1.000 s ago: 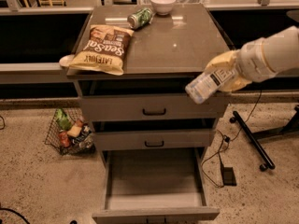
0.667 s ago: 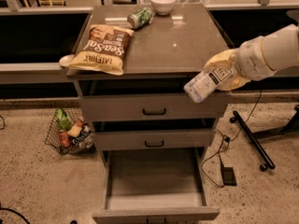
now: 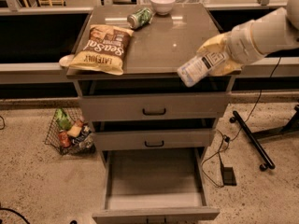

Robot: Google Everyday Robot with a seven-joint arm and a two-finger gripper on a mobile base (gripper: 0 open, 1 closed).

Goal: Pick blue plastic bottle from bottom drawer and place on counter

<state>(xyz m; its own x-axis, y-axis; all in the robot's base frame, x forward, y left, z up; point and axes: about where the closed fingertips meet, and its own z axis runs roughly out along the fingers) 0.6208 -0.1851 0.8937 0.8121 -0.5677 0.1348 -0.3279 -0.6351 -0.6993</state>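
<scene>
The blue plastic bottle (image 3: 200,66) is held tilted, base end down-left, over the front right edge of the counter (image 3: 159,45). My gripper (image 3: 218,57), with yellowish fingers, is shut on the bottle's upper body and reaches in from the right on a white arm. The bottom drawer (image 3: 154,181) is pulled open below, and its flat grey inside holds nothing.
On the counter lie a chip bag (image 3: 103,49) at the left front, a green can (image 3: 140,17) on its side and a white bowl (image 3: 162,3) at the back. A wire basket of snacks (image 3: 70,132) stands on the floor at left. Cables and a black stand base (image 3: 252,139) lie at right.
The gripper with the bottle has shifted slightly left and up, toward the counter's front right edge.
</scene>
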